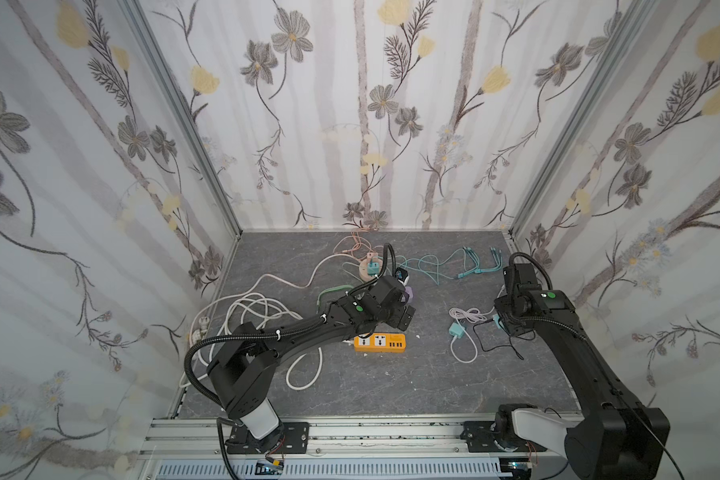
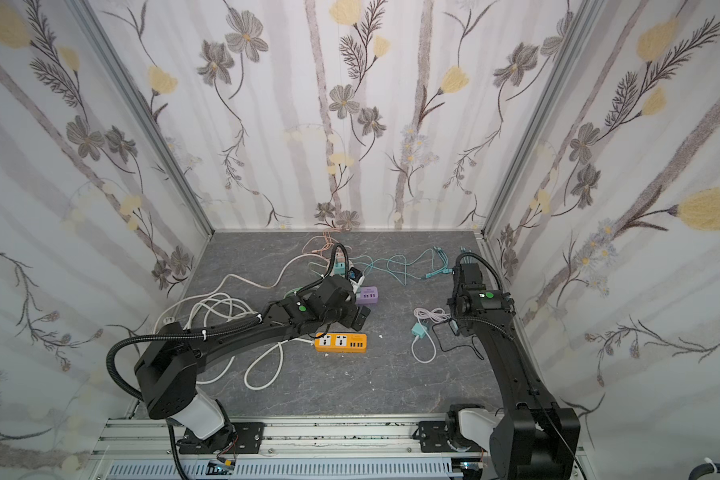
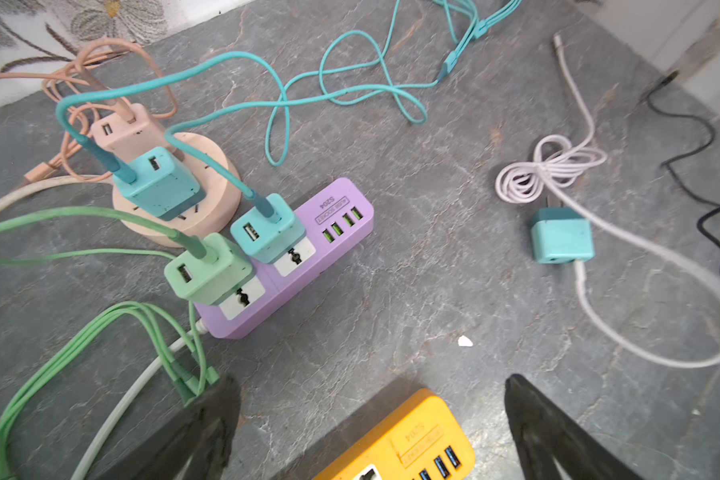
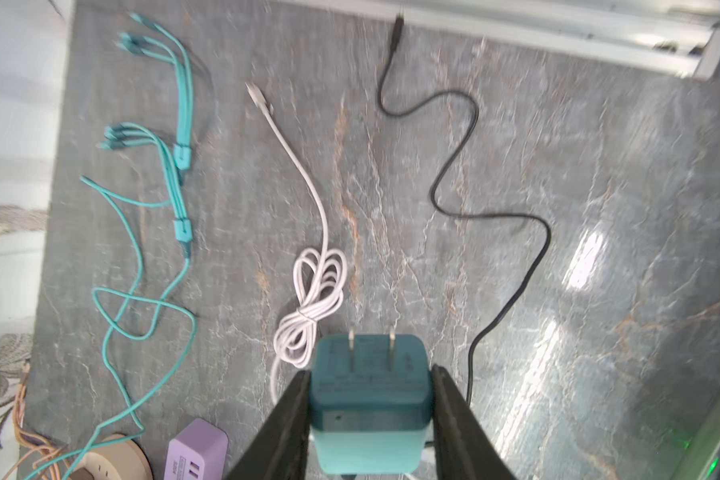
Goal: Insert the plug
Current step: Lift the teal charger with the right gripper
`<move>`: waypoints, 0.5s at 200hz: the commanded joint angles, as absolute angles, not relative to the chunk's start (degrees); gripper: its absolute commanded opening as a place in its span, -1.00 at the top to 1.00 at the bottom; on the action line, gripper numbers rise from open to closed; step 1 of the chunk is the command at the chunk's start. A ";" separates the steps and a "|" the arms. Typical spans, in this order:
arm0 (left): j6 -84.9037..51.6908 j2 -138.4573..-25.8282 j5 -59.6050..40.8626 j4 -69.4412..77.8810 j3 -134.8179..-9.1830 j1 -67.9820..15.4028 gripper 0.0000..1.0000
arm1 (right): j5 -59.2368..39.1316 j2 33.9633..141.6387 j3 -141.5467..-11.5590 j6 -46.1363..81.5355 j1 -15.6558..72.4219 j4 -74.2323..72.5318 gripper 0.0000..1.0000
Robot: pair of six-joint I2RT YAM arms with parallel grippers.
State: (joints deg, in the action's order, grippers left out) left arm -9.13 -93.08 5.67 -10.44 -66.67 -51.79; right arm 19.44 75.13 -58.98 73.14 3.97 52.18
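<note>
Right gripper [image 4: 371,371] clamped on the teal plug [image 4: 368,403], prongs forward, on its own side of the table [image 1: 391,386], well apart from the yellow strip [image 1: 379,343]. My left gripper [image 3: 371,382] hangs wide open and empty just over that strip. Risks, as I judge them: the unheld strip may slide under a push, tilted prongs may miss the slots, and the black cable [image 4: 512,216] nearby may snag.

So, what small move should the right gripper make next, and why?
Probably carry the teal two-pronged charger plug, clamped in the right gripper, toward the orange rectangular power strip: its two sockets look free, and the plug is held well apart from it.
</note>
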 commanded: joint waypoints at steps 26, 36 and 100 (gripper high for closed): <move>-12.63 -89.53 -5.98 -2.82 -63.39 -49.16 -1.00 | 37.69 69.48 -64.01 64.63 7.74 51.06 0.42; -12.87 -89.60 -8.76 -2.02 -63.52 -48.71 -1.00 | 35.86 68.69 -65.26 65.02 8.36 51.19 0.42; -18.54 -96.69 -21.59 3.43 -72.29 -48.34 -0.95 | 17.64 69.35 -66.31 84.21 15.01 48.24 0.41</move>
State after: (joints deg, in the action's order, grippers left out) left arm -14.66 -94.50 -13.89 -2.20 -69.71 -48.36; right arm 24.32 68.73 -67.20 74.24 12.53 52.47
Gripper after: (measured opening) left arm 0.993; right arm 0.414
